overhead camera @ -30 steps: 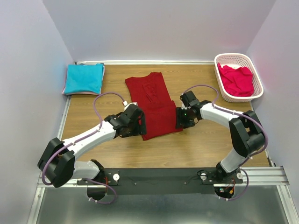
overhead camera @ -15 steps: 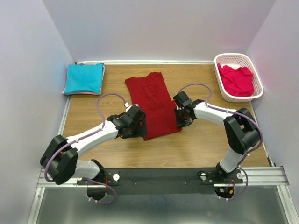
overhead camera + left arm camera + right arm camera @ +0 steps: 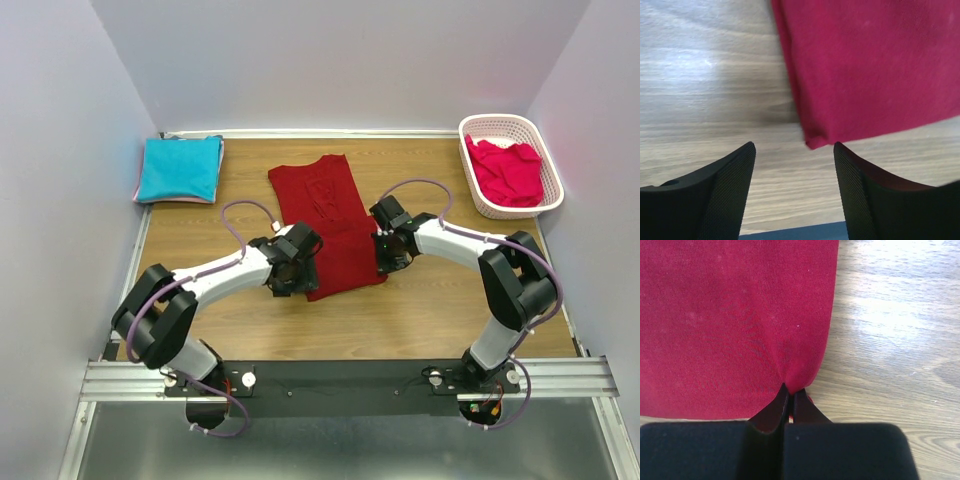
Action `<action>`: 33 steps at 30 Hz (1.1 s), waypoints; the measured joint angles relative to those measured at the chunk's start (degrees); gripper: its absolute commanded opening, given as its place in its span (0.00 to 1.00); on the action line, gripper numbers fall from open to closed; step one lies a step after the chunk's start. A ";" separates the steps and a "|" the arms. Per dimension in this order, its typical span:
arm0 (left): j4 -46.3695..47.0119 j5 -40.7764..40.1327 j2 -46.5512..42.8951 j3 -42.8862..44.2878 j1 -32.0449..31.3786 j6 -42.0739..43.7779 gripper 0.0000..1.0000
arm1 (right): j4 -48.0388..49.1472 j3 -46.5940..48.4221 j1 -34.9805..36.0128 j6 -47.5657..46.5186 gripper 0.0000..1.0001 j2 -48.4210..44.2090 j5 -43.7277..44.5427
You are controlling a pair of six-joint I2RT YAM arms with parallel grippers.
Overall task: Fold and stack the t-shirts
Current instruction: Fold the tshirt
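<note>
A dark red t-shirt lies as a long folded strip mid-table. My left gripper is at its near left corner. In the left wrist view the gripper is open, and the shirt's corner lies on the wood just ahead of the gap, touching neither finger. My right gripper is shut on the shirt's right edge, where the cloth puckers into the closed tips. A folded turquoise t-shirt lies at the far left. A pinkish-red t-shirt is bunched in the basket.
The white latticed basket stands at the far right corner against the wall. Walls close in the table on the left, back and right. Bare wood shows in front of the shirt, and a metal rail runs along the near edge.
My left gripper lowered to the shirt's near left corner and narrowed a little. My right gripper stayed at the shirt's right edge and closed on it.
</note>
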 measured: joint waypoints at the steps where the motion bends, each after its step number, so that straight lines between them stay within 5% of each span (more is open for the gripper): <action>1: -0.26 0.00 1.20 1.11 0.00 -0.68 0.70 | 0.00 0.02 0.04 0.00 0.00 0.02 -0.11; 18: -5.57 0.92 14.27 10.62 -1.44 -0.42 0.47 | 0.11 -0.04 0.11 -0.02 0.01 0.02 -2.34; 22: -6.86 0.63 16.48 13.18 -2.73 0.59 0.29 | 0.20 -0.26 0.22 -0.02 0.01 -0.17 -2.47; 25: -6.10 0.76 16.98 13.79 -3.54 0.98 0.01 | 0.28 -0.42 0.22 -0.02 0.01 -0.28 -2.62; 33: -5.35 0.81 16.68 13.73 -4.13 2.80 0.00 | 0.92 -2.25 0.31 0.02 0.01 -1.79 -2.69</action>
